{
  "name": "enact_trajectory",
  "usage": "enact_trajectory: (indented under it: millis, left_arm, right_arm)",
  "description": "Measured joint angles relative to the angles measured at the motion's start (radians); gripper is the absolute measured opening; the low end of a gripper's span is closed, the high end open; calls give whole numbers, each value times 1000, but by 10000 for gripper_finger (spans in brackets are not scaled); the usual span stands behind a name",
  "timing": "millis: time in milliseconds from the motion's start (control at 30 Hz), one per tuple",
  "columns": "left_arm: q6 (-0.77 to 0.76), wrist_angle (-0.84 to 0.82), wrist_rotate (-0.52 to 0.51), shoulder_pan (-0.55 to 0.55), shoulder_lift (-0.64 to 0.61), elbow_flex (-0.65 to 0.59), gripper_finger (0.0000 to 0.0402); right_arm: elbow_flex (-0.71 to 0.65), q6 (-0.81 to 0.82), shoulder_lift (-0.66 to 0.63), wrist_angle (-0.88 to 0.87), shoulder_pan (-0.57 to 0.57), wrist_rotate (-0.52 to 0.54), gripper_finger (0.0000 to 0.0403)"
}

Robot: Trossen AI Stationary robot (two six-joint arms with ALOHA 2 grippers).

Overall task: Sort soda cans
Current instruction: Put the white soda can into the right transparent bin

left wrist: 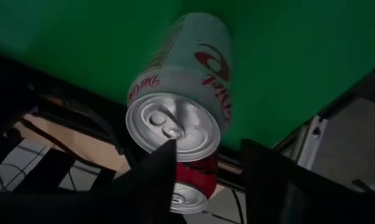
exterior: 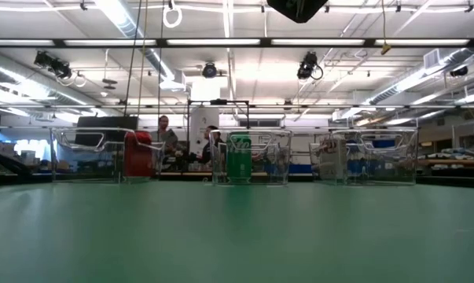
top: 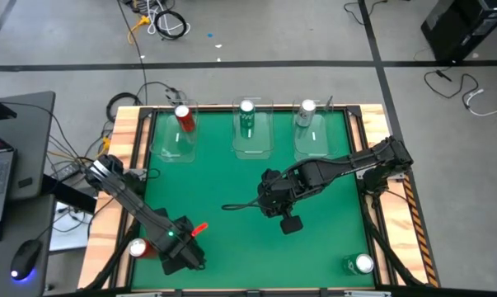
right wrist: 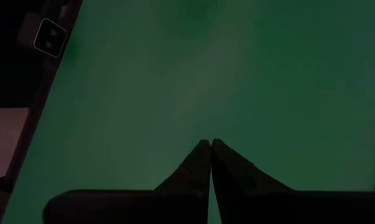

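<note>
At the lower left of the high view, the left gripper [top: 185, 256] hovers above the mat; its fingers [left wrist: 153, 177] are above 2 cans, a silver-white can [left wrist: 184, 93] and a red can [left wrist: 196, 180], and grip neither. The right gripper [top: 232, 206], clenched empty, hovers mid-mat with open green around. 3 cans [top: 246, 115] stand in bins along the top edge; 1 green can [top: 362, 264] stands lower right.

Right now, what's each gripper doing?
Left gripper: closing in the air above the cans, holding nothing.
Right gripper: shut, holding nothing, above the green mat.
</note>
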Motion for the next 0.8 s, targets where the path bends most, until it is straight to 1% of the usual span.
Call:
enact_trajectory:
  millis: [200, 300, 333, 567, 667, 800]
  left_arm:
    - [-14, -10, -44, -5, 0, 38, 81]
    - [-32, -13, -57, -14, 0, 46, 25]
    - [-38, -13, -57, -18, 0, 48, 13]
    - [-97, -9, -106, -49, -2, 21, 3]
    - [-131, -8, -153, -53, -2, -1, 2]
    - [-131, 25, -201, -53, -5, -5, 2]
  right_arm:
    - [0, -6, 0, 0, 0, 0, 24]
    - [0, -12, 0, 0, 0, 3, 22]
    - [0, -17, 0, 0, 0, 6, 21]
    - [0, -27, 0, 0, 0, 9, 12]
    - [0, -27, 0, 1, 0, 11, 16]
    - [0, -28, 0, 8, 0, 11, 16]
